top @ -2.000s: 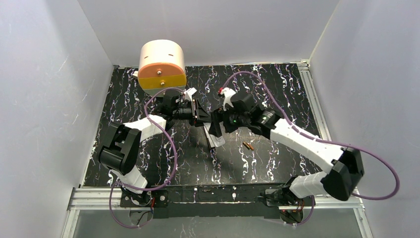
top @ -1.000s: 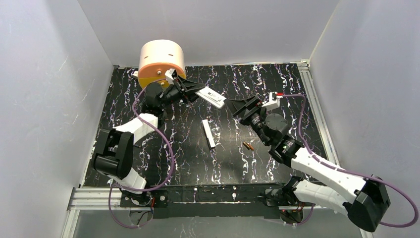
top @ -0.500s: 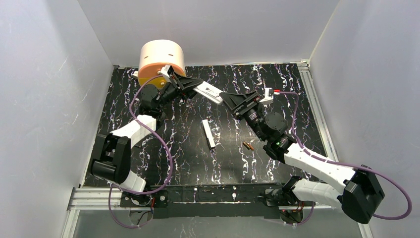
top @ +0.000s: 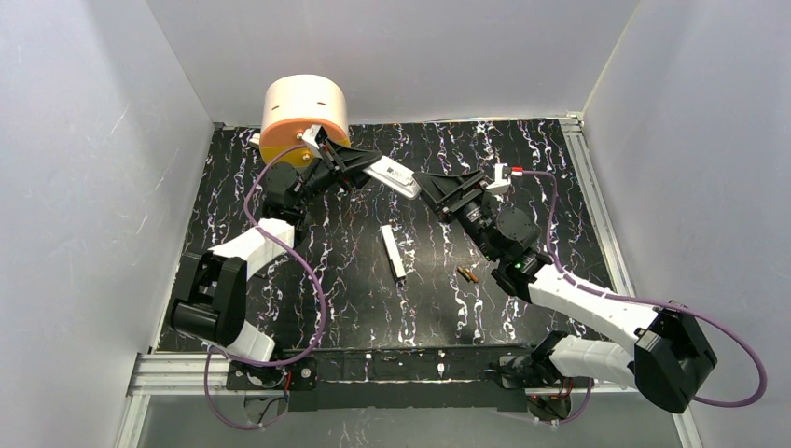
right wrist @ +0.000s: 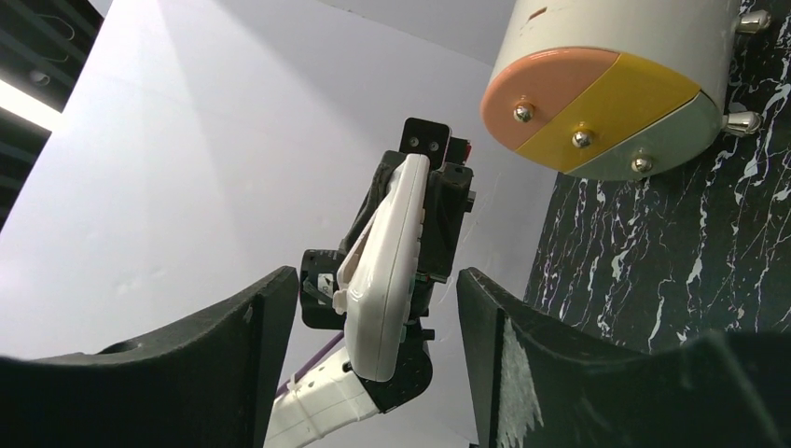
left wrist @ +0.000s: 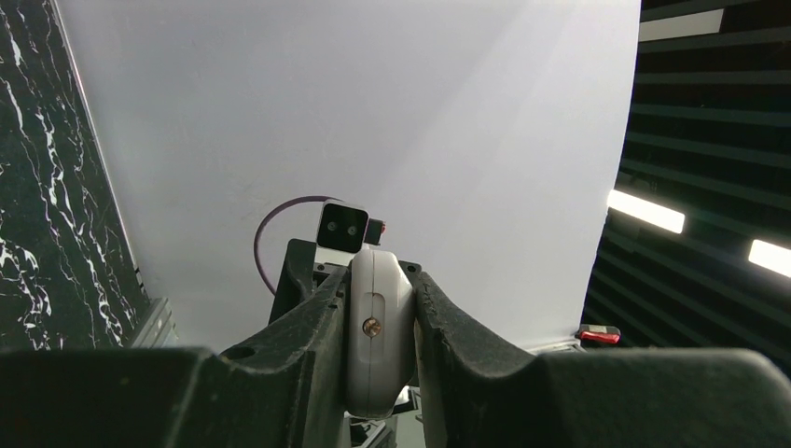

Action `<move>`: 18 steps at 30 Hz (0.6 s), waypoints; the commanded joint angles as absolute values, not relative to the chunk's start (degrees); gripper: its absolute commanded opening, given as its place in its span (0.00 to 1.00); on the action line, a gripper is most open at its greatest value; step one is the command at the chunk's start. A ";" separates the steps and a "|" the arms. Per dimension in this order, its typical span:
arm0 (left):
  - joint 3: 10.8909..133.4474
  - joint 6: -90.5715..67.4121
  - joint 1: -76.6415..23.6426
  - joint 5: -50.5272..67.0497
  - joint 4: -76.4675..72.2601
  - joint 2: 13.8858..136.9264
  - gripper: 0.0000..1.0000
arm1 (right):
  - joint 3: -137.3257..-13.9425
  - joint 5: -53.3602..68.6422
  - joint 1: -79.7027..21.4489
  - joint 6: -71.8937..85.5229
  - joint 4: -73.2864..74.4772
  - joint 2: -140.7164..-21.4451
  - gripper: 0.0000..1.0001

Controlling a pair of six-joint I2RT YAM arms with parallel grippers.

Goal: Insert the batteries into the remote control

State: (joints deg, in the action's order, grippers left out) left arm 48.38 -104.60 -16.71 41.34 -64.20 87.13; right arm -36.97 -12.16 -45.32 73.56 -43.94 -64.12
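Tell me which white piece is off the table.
The remote control, held up in the left pincer; the narrower white bar lies flat on the table.

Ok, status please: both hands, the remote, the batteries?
Left hand shut on remote control, lifted off the table. Right hand open around its free end, no contact. Batteries on the table. White bar nearby, not in the way.

One remote control [top: 394, 175] out there; two batteries [top: 467, 275], a clear pair; one long white bar [top: 393, 252]; one round drum [top: 303, 117] with an orange-and-yellow face; and two arms, the left arm [top: 252, 243] and the right arm [top: 597, 303]
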 commanded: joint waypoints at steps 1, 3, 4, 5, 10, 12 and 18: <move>47.90 -105.20 -16.59 41.35 -67.23 84.01 0.00 | -38.18 -10.82 -44.83 74.22 -48.49 -64.78 0.70; 47.81 -105.29 -16.56 41.44 -67.25 84.10 0.00 | -38.39 -10.30 -44.76 74.06 -48.18 -65.29 0.68; 47.81 -105.28 -16.59 41.45 -67.24 84.11 0.00 | -38.64 -9.90 -44.74 73.93 -48.07 -65.55 0.67; 47.74 -105.35 -16.61 41.40 -67.31 84.11 0.00 | -38.79 -9.62 -44.69 73.96 -47.60 -65.91 0.66; 47.51 -105.30 -16.61 41.58 -67.50 83.85 0.00 | -39.86 -7.82 -44.43 74.18 -46.46 -67.53 0.61; 47.31 -105.28 -16.59 41.62 -67.51 83.70 0.00 | -40.53 -7.44 -44.19 74.47 -45.38 -67.98 0.58; 47.15 -104.91 -16.61 41.92 -67.95 83.25 0.00 | -41.20 -6.80 -43.95 75.65 -42.51 -68.94 0.51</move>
State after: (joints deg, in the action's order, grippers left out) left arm 47.22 -105.03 -16.60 41.32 -64.29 87.09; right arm -38.81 -7.46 -44.27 74.91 -43.40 -68.29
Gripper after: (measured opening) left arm 0.256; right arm 0.532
